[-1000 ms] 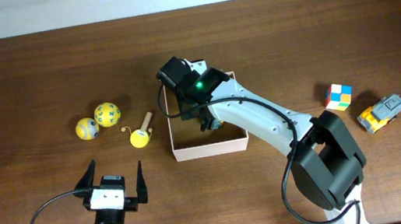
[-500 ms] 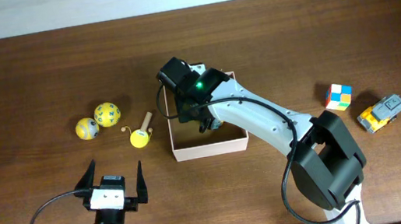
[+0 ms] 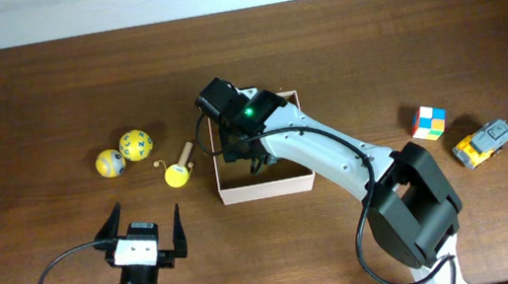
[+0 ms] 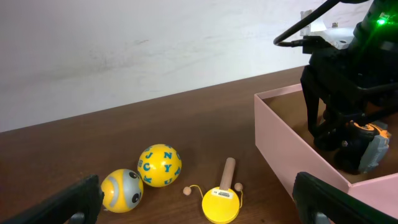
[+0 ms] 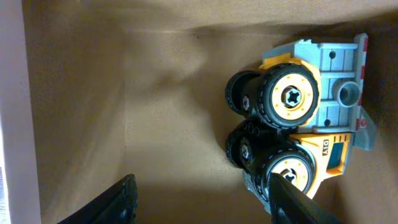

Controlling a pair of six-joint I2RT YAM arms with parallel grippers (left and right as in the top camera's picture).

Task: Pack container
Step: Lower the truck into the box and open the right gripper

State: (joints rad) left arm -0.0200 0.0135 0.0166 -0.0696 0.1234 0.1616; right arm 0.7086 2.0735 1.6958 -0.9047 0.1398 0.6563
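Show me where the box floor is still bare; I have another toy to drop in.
In the right wrist view, the tan floor between the container's pale wall and the toy truck is bare. The truck's side is crowded: it lies wheels toward the camera, with the right claw over it.

On the table [image 3: 28, 94], a lettered yellow ball [image 3: 136, 144] is touching a yellow-grey ball [image 3: 109, 162] at left, a yellow paddle toy [image 3: 177, 176] lying just right; a colour cube [image 3: 428, 123] and yellow truck [image 3: 483, 143] are sitting far right.

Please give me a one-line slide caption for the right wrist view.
Toy truck on its side inside the container, with the right gripper open beside it.
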